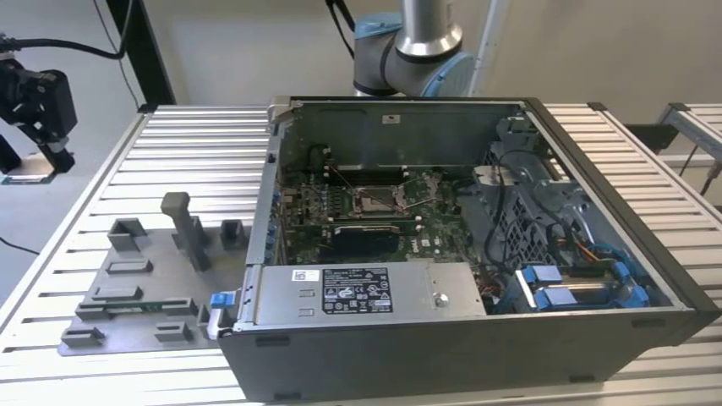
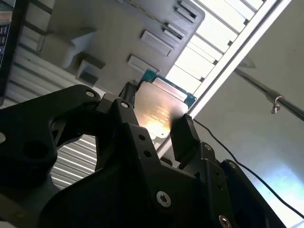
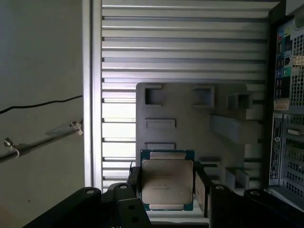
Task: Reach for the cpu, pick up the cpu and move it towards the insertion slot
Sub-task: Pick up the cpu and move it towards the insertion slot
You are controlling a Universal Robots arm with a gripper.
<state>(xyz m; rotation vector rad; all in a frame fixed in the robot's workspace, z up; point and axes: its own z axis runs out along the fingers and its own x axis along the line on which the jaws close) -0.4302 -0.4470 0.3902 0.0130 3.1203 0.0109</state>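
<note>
"One question: have you got the cpu (image 3: 167, 183)?" the desk asks.

"Yes," I say. "The gripper (image 3: 167, 186) is pinching it. The fingers (image 3: 134, 179) press on two opposite edges, and its silvery face is turned flat to the first wrist camera. In the second wrist view I see the same hold, with the cpu (image 2: 159, 111) wedged between the black fingers (image 2: 185, 130)."

"And where does that put it over the table?"

"Reading the exterior view left to right, the gripper (image 1: 51, 154) hangs at the far left, raised and out past the table (image 1: 192, 144) edge. Next comes the grey tray (image 1: 135, 279), lying on the slats. Then there's the open case (image 1: 451, 338), and the slot (image 1: 373, 200) sits on the board inside it, silver frame up."

"So which way is the slot from the jaws?"

"It's off to the exterior view's right and well apart from them. The tray lies between the two, and the near case wall (image 1: 274, 178) stands just before the board. As I judge it, the chip is lifted clear but has the whole crossing left. Its flat face hangs roughly level, much as the slot lies."
</note>
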